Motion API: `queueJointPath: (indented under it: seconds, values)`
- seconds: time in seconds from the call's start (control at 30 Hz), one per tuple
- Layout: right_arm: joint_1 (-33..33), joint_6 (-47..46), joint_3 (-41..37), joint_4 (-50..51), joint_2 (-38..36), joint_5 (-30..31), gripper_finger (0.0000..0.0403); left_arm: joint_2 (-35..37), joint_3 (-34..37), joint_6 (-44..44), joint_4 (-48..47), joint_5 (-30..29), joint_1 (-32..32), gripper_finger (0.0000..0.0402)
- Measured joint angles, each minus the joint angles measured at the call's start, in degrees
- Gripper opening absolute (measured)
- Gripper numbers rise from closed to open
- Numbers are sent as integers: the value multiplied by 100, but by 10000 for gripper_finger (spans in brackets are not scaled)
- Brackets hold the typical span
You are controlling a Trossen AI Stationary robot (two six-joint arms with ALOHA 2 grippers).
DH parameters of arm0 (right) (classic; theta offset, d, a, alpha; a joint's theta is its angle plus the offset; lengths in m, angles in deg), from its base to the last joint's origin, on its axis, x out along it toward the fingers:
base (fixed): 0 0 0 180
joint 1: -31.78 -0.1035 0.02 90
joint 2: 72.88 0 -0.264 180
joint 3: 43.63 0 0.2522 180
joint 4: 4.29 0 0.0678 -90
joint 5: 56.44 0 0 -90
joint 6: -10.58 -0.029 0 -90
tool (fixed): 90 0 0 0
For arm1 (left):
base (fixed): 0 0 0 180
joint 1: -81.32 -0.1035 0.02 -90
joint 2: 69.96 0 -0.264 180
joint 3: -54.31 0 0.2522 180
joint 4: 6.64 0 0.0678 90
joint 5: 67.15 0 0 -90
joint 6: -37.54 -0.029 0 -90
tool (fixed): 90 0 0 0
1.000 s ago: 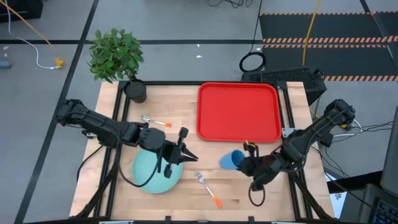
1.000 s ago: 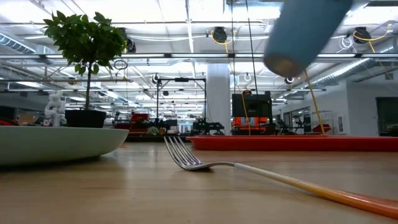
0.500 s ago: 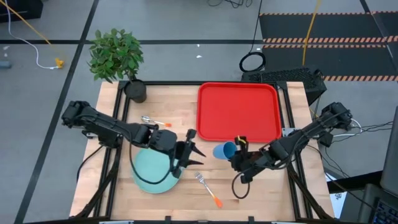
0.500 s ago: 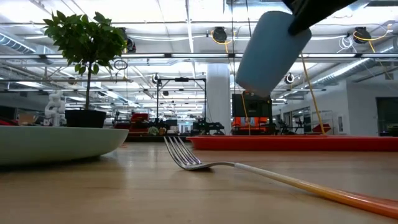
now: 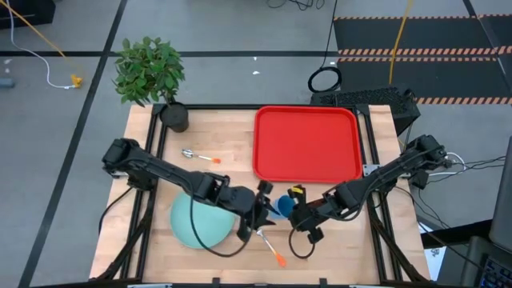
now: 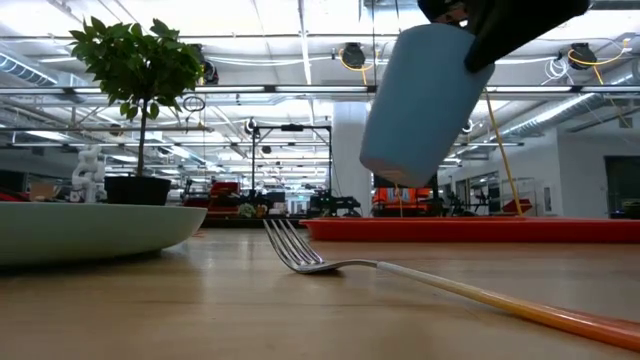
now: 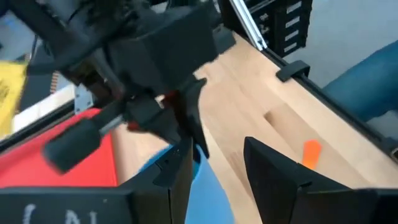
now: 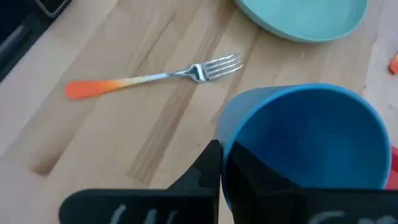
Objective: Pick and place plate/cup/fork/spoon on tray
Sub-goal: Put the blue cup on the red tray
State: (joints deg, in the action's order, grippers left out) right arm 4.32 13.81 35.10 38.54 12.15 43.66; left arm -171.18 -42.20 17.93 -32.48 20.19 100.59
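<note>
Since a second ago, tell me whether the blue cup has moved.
Yes. In the high view the cup, held by the right gripper, has shifted leftward, away from the red tray's lower right corner toward the plate.

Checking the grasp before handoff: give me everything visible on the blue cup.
The cup is a small, plain blue cylinder, plastic by the look, open-mouthed and empty as the right wrist view shows. It hangs tilted in the air above the wooden table, clear of the fork. The right gripper is shut on its rim, one finger inside. The left gripper is close beside it, open, not visibly touching. It is off the tray.
</note>
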Motion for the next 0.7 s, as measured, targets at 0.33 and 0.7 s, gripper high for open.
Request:
queueJointPath:
  seconds: [0.33,0.7]
  values:
    - [6,395,0,-290,-5,-183,0,-278,-101,-199,-186,-35,-48,211]
    - [6,401,-206,-550,-7,-891,0,-362,-101,-769,-551,329,-87,192]
